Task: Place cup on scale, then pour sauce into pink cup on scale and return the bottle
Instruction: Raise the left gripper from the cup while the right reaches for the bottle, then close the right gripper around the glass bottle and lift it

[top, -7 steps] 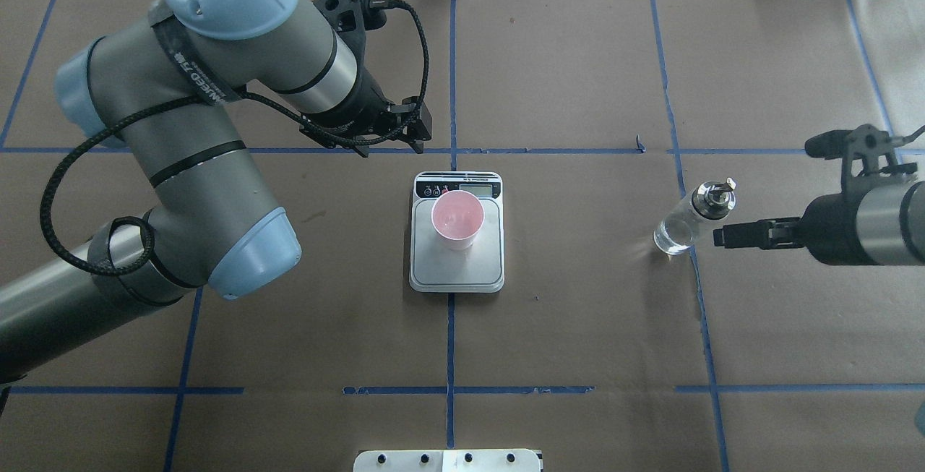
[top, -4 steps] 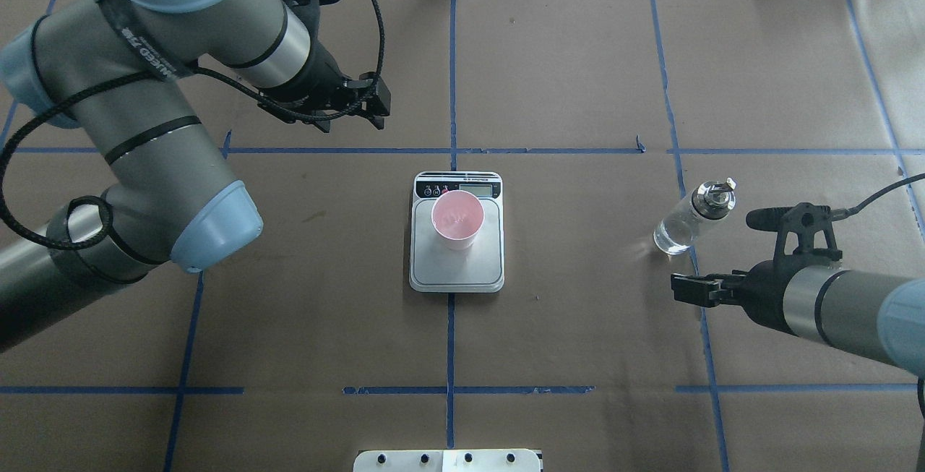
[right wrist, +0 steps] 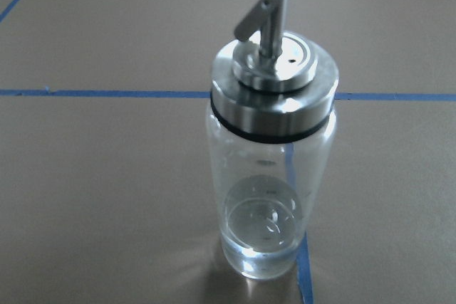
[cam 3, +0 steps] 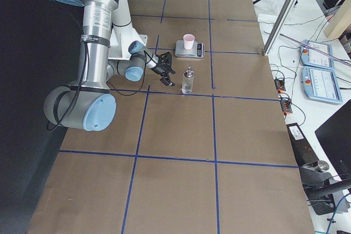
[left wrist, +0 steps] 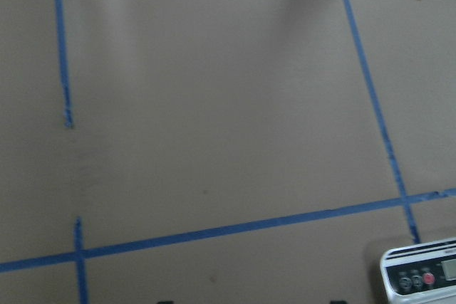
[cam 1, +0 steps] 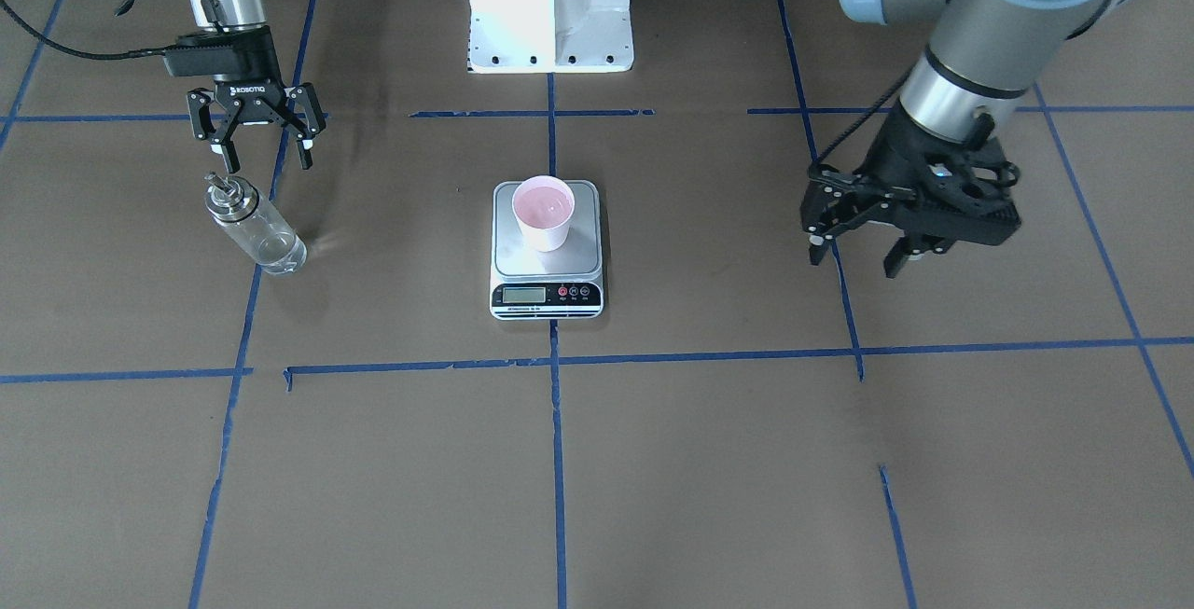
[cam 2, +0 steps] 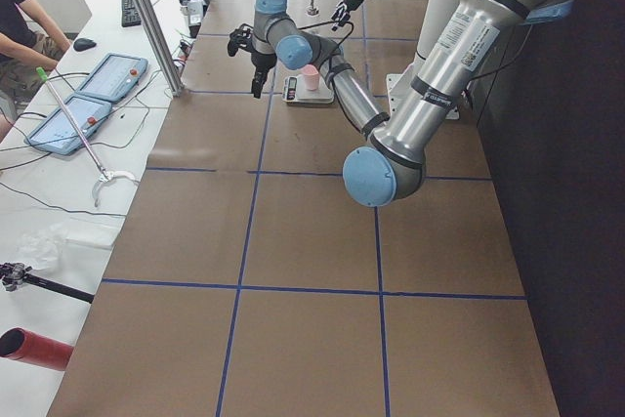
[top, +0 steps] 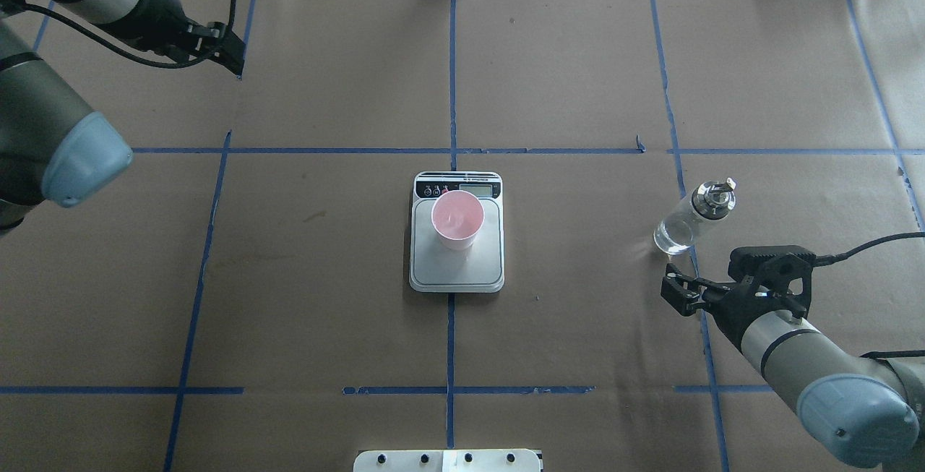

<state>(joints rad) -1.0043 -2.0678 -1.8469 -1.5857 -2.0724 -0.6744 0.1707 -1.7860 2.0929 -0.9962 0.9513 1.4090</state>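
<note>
The cup (top: 457,220), white outside and pink inside, stands upright on the scale, on the robot's side of its display strip; both also show in the front view as cup (cam 1: 544,211) and scale (cam 1: 546,259). The clear glass bottle (top: 694,219) with a silver cap and spout stands upright on the table to the right. It fills the right wrist view (right wrist: 271,176) and holds a little clear liquid. My right gripper (top: 676,291) is open and empty, just on the robot's side of the bottle (cam 1: 254,225), apart from it. My left gripper (cam 1: 853,259) is open and empty, far left of the scale.
Brown paper with blue tape lines (top: 451,74) covers the table. The robot's white base plate (cam 1: 550,3) sits at the near middle edge. The left wrist view shows bare paper and a corner of the scale (left wrist: 420,275). Operators' tablets (cam 2: 88,95) lie beyond the far edge.
My left arm has swung away from the scale to the far left. My right gripper has moved from the bottle's right side to its robot side, still open.
</note>
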